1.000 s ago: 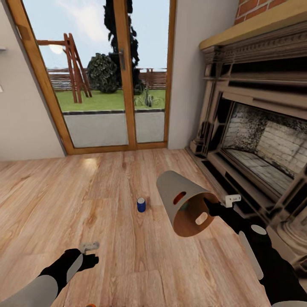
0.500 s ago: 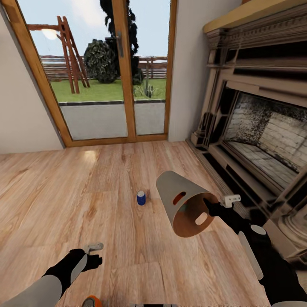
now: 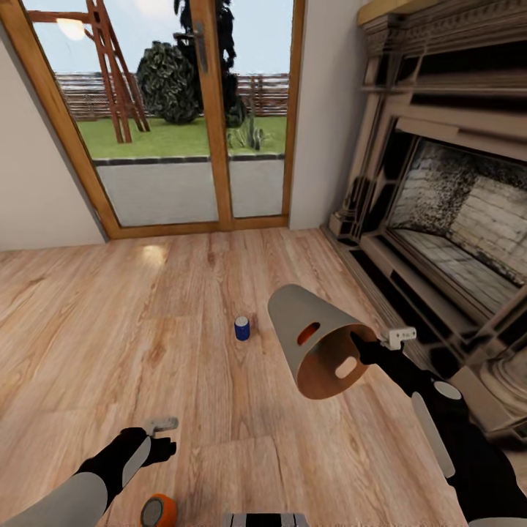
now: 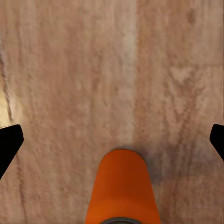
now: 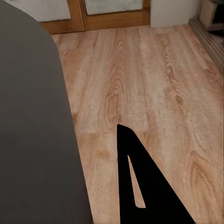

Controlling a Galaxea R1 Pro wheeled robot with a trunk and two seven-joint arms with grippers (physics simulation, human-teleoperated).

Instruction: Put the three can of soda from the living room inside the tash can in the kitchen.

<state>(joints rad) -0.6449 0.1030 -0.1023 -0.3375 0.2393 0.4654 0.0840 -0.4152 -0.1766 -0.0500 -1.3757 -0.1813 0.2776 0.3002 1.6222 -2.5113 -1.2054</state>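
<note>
A dark blue soda can (image 3: 242,328) stands upright on the living room's wood floor, midway between my arms. An orange soda can (image 3: 159,510) lies on the floor at the head view's bottom edge, just below my left gripper (image 3: 162,433). In the left wrist view this orange can (image 4: 122,186) sits between and short of the wide-apart open fingers (image 4: 9,144). My right gripper (image 3: 368,349) is shut on the rim of a grey trash can (image 3: 315,337), held tilted above the floor. Something orange (image 3: 308,334) shows through a slot in its wall.
An ornate fireplace (image 3: 446,212) with a low hearth step runs along the right side, close to my right arm. Wood-framed glass doors (image 3: 183,117) close the far wall. Bare wood floor (image 3: 110,315) spreads to the left and ahead.
The head camera has tilted down, so the doors and fireplace slid up the picture. The orange can came further into view at the bottom edge. Both arms keep their poses.
</note>
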